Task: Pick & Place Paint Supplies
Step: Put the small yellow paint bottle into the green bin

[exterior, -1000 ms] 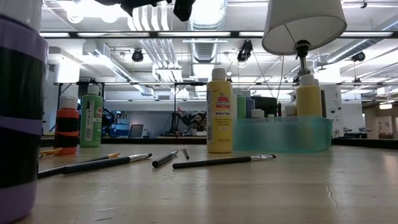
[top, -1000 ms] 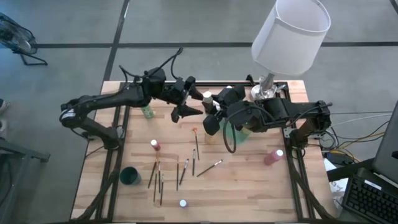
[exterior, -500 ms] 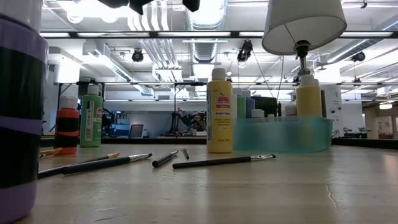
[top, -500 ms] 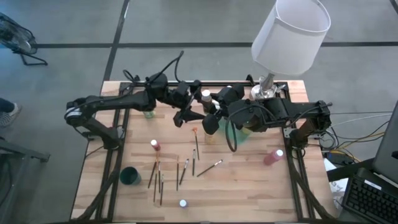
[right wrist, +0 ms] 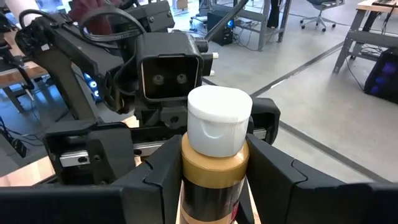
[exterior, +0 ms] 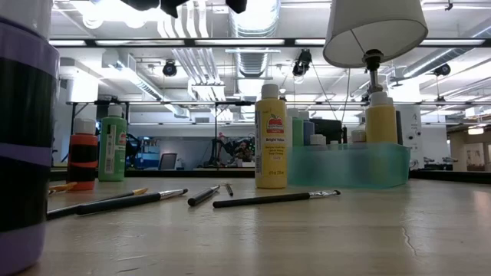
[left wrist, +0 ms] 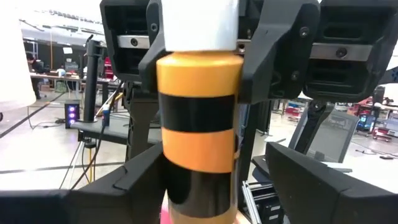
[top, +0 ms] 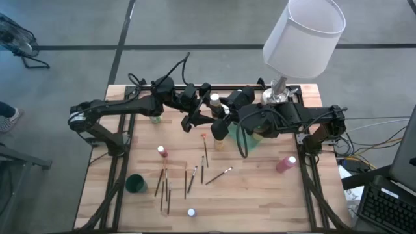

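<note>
Left gripper [top: 197, 121] advanced, fingers apart | right gripper [top: 218, 123] clamps orange bottle [left wrist: 198, 118] | lamp [top: 300, 40] behind

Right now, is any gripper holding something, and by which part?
The right gripper holds the orange-and-black bottle by its upper body, just below the white cap. The open left gripper flanks its lower part.

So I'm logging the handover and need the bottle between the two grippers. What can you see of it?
The bottle has an orange-yellow body with black bands and a white flip cap; it looks like glossy plastic. It is held upright in the air over the back of the table, near the tray. The right gripper is shut on its body. The left gripper faces it, with open fingers on either side of the bottle's lower part; whether they touch it cannot be told.
</note>
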Tool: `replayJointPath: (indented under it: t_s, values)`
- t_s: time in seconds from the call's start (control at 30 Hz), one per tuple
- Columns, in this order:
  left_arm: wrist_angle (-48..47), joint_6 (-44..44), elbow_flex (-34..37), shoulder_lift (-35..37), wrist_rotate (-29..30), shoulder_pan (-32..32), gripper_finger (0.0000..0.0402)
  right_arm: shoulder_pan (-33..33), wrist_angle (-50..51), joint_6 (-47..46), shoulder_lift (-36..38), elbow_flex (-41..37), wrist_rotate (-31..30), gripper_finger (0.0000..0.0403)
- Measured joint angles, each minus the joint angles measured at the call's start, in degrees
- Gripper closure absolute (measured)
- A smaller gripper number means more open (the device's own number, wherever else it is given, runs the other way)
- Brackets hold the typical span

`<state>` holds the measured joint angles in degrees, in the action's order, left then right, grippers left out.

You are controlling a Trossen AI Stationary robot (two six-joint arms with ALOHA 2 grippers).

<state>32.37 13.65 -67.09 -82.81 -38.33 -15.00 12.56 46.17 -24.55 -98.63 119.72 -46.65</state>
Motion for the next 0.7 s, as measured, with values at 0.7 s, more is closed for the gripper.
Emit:
replayJointPath:
  t_s: [0.7]
  values:
    - [-1.52, 0.04, 0.00, 0.00, 0.85, -0.02, 0.0248, 0.02, -2.01, 2.10, 0.00, 0.00, 0.37, 0.0257]
